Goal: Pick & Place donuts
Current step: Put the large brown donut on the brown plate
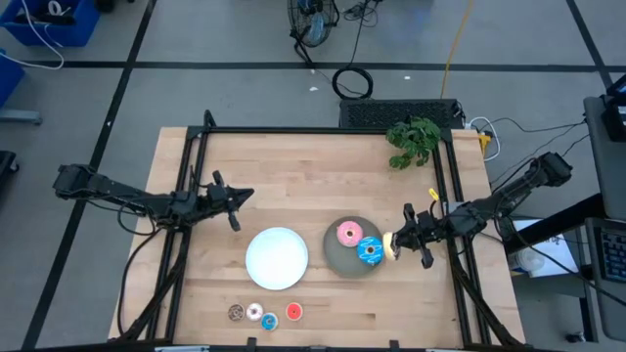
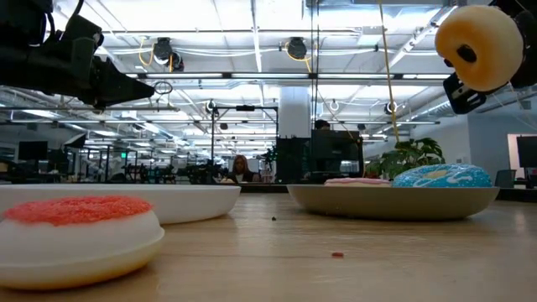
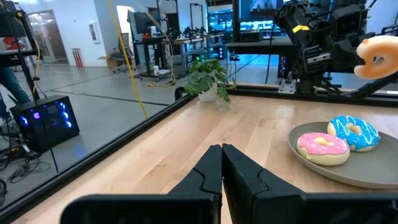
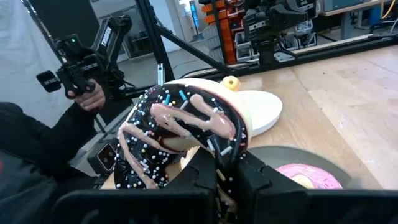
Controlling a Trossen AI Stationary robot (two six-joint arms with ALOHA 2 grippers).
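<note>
Over the right edge of the grey plate (image 1: 342,256), the right gripper (image 1: 399,242) hangs clear of the table, fingers clamped on the sprinkled chocolate donut (image 4: 180,134). On that plate lie the pink donut (image 1: 349,233) and, just beside it, the blue donut (image 1: 370,250). To the left sits the white plate (image 1: 277,257). Four mini donuts (image 1: 264,314) line the near edge. Off to the left, the left gripper (image 1: 245,196) waits pinched together, holding nothing.
</note>
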